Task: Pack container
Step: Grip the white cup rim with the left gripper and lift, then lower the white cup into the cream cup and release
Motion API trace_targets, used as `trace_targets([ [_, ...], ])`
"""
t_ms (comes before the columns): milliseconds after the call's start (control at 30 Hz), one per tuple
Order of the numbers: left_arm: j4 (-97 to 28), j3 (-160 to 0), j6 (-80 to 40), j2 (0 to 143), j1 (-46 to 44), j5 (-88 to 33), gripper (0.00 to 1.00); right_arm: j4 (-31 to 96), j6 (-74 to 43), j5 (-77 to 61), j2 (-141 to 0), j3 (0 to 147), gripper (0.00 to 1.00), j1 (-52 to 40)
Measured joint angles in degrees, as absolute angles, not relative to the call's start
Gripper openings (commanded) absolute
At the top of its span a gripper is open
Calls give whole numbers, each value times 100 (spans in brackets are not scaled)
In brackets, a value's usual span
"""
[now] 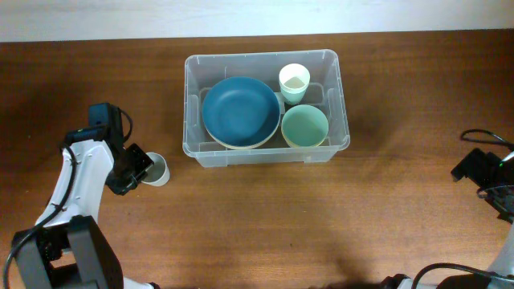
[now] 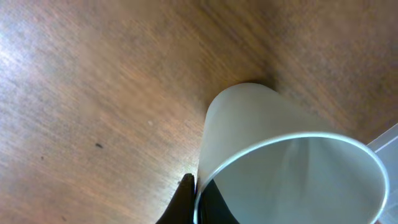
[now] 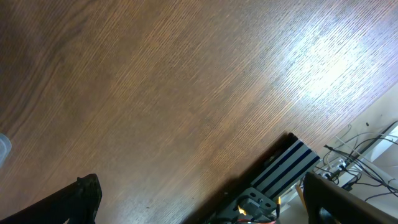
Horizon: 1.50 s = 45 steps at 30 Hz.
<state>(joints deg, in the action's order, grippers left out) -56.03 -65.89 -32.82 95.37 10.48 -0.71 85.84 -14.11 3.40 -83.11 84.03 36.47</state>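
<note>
The container, a large clear plastic bin, stands at the back middle of the table. Inside it are a blue bowl on a cream one, a green bowl and a pale cup. A white cup stands on the table left of the bin. My left gripper is shut on this cup's rim, one finger outside the wall and the other inside the white cup. My right gripper hangs open near the table's right edge, nothing between its fingers.
A corner of the bin shows at the right edge of the left wrist view. Past the table's right edge lie a striped metal rail and cables. Bare wood lies in front of the bin.
</note>
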Motion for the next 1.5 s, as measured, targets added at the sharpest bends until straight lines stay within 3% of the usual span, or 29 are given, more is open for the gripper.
trace_targets([
  [300, -5028, -6965, -3262, 9592, 1232, 150, 1, 8584, -1411, 338, -8311, 8403, 99, 3647],
  [667, -5513, -10580, -3234, 9633, 1404, 497, 1, 8582, -1411, 338, -8311, 8403, 99, 3645],
  [867, -5297, -11830, -3035, 9631, 211, 572, 1, 8584, -1413, 340, -8311, 8403, 99, 3645],
  [1200, -4506, -11915, -2528, 9861, -2331, 545, 1, 8586, -1411, 340, -8311, 8403, 99, 3645],
  [1500, -4244, -11915, -2327, 11166, -3000, 674, 1, 8582, -1409, 340, -8311, 8403, 99, 3645],
])
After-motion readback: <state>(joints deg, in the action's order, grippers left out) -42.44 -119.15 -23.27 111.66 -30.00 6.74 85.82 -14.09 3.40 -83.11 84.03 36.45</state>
